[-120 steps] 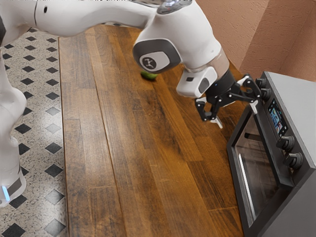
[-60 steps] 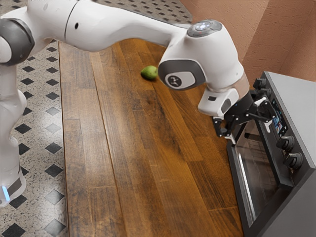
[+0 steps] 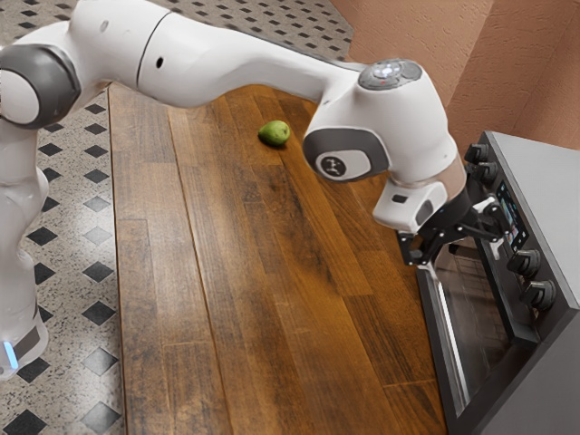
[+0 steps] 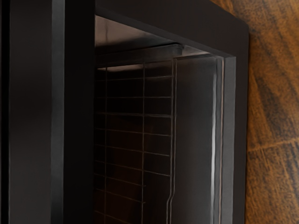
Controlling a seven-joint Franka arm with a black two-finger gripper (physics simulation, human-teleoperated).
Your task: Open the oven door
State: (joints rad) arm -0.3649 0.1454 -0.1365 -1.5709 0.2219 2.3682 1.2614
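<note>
Over the wood-plank tabletop [image 3: 263, 272], the black two-finger gripper [image 3: 462, 255] is hovering released, its fingers standing spread apart, just in front of the oven door [image 3: 473, 322]. That door is standing shut beside the panel of control knobs [image 3: 537, 294], and a wire rack [image 4: 144, 115] is showing inside. Farther out, a green fruit [image 3: 274, 134] is lying on the tabletop, well apart from the oven.

Dark-framed oven door [image 4: 240, 130], wire rack [image 4: 144, 115] behind, wooden tabletop [image 4: 275, 116] beside
</note>
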